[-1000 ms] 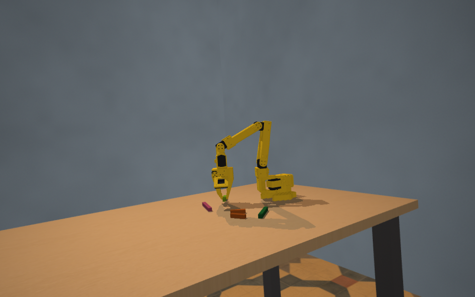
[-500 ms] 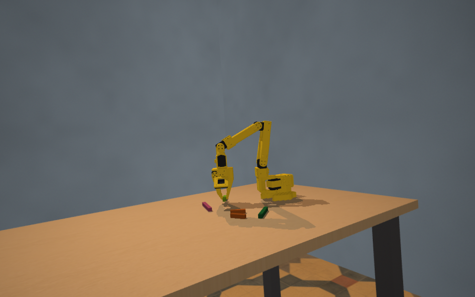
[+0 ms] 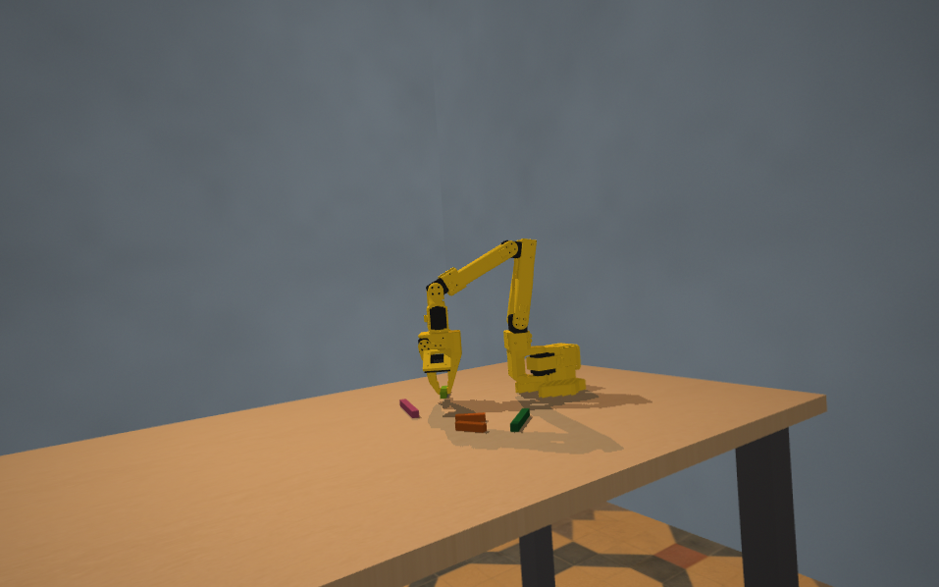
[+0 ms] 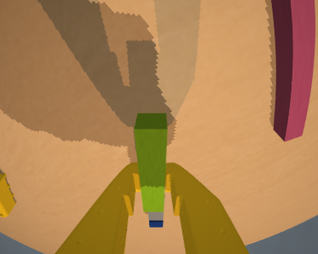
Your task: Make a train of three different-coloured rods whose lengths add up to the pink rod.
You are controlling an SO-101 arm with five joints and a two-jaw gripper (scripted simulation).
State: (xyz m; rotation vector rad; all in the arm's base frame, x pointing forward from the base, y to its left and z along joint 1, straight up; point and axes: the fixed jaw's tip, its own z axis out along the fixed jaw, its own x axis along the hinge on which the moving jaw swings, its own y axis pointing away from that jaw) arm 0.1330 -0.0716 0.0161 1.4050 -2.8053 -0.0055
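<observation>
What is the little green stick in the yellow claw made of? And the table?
The lime rod, pinched in the gripper, looks like matte painted wood or plastic: flat even colour, sharp square edges, no shine. The table top looks like light wood, with faint grain streaks; its legs are plain dark, perhaps metal.
</observation>
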